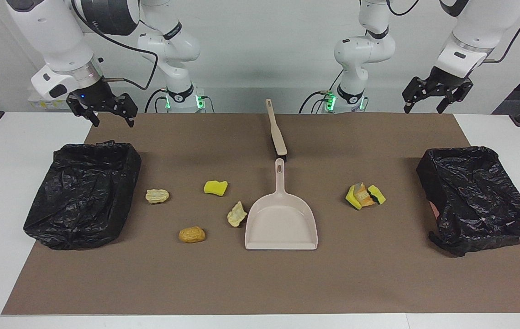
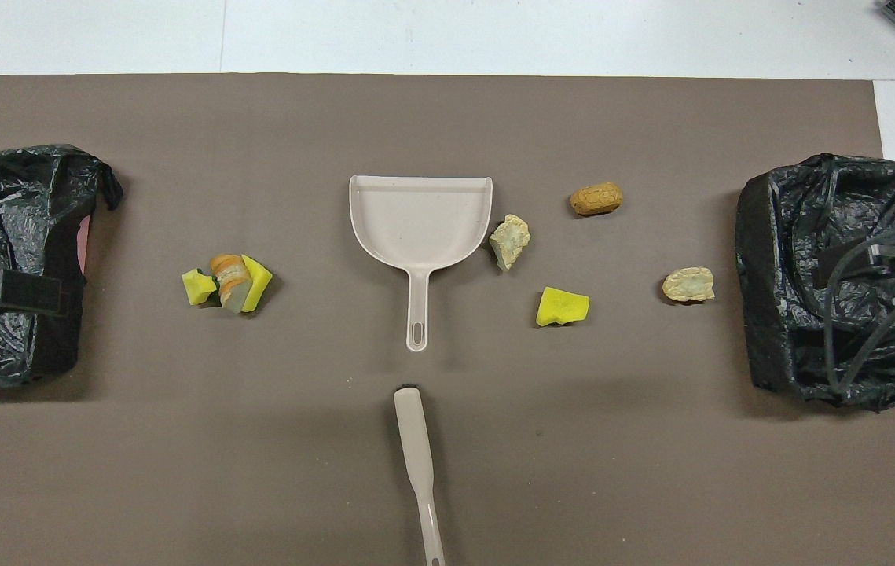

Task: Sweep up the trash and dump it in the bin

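Waiting to begin is my reading of the step: nothing is swept yet, and brush [image 1: 276, 130] and dustpan [image 1: 281, 220] lie untouched mid-worktop, the brush's bristle end facing the dustpan's handle. The left gripper [image 1: 433, 96] hangs over the mat's robot-side edge at its own end, jaws spread and empty; the right gripper [image 1: 103, 111] hangs likewise above the mat corner near its bin [image 1: 84, 194], jaws spread. The trash [image 1: 365, 195] is scattered: a yellow-and-orange clump between dustpan and the left arm's bin [image 1: 476, 196], four loose scraps toward the right arm's end. Next, I judge, one arm must take the brush handle, the other the dustpan handle. No readable writing or labels show.
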